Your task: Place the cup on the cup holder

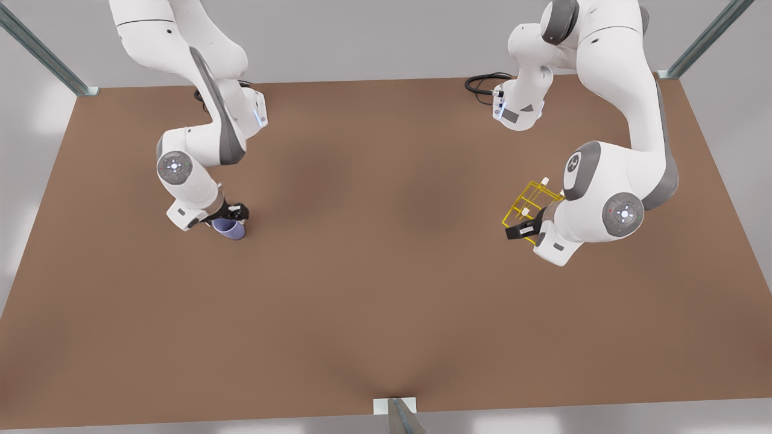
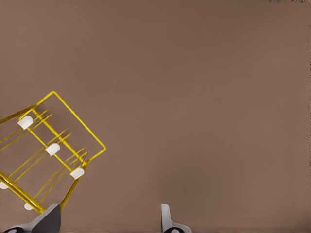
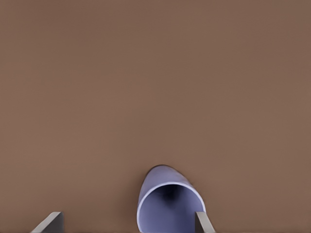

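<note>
- The small lavender-blue tapered plastic cup (image 1: pixel 230 228) stands on the brown bench (image 1: pixel 374 289) directly under the right hand (image 1: pixel 236 212), at the front view's left; in the right wrist view the cup (image 3: pixel 167 201) shows its open mouth between the two fingers, nearer one finger (image 3: pixel 204 223) than the other.
- The right hand is spread wide around the cup, not clenched; from these views I cannot tell whether either finger touches the rim.
- The step in hand looks like the pick-up of the cup: the next move calls for closing on the cup's wall, then lifting straight up.
- The small yellow wire-frame cup holder (image 1: pixel 531 202), with white-tipped pegs, is well apart from the cup, at the front view's right, close against the left hand (image 1: pixel 523 229).
- In the left wrist view the cup holder (image 2: pixel 53 150) lies off to one side of the left hand (image 2: pixel 109 221), one finger (image 2: pixel 46 218) at the frame's corner; the fingers stand released, wide apart.
- The carry across the bench is not yet begun.
</note>
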Controlling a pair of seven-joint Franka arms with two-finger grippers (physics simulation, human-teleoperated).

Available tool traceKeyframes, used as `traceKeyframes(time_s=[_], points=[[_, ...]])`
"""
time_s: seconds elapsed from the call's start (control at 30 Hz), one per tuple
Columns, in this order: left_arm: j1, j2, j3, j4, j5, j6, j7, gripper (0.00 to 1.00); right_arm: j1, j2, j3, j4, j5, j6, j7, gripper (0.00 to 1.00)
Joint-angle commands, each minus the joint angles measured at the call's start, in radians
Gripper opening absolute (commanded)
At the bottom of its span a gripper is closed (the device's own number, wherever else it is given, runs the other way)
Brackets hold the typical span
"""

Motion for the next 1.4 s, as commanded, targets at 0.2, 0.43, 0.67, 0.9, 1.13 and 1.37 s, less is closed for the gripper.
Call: traceKeyframes(time_s=[0.2, 0.43, 0.67, 0.9, 1.13, 1.37], points=[[0.016, -0.005, 0.003, 0.002, -0.057, 0.007, -0.173, 1.00, 0.045, 0.007, 0.083, -0.073, 0.008, 0.058, 0.027, 1.00], [0.047, -0.005, 0.007, 0.005, -0.088, 0.031, -0.196, 1.00, 0.043, 0.000, 0.114, -0.119, 0.020, 0.092, 0.052, 1.00], [0.089, -0.013, 0.003, 0.008, -0.087, 0.030, -0.186, 1.00, 0.049, 0.014, 0.163, -0.122, 0.050, 0.116, 0.084, 1.00], [0.076, -0.004, -0.003, 0.031, -0.060, 0.019, -0.184, 1.00, 0.040, 0.038, 0.163, -0.151, 0.050, 0.147, 0.082, 1.00], [0.069, -0.002, -0.004, 0.031, -0.057, 0.019, -0.184, 1.00, 0.025, 0.021, 0.163, -0.153, 0.037, 0.100, 0.062, 1.00], [0.069, -0.002, -0.004, 0.030, -0.057, 0.019, -0.184, 1.00, -0.106, -0.009, 0.161, -0.076, 0.037, -0.057, -0.073, 1.00]])
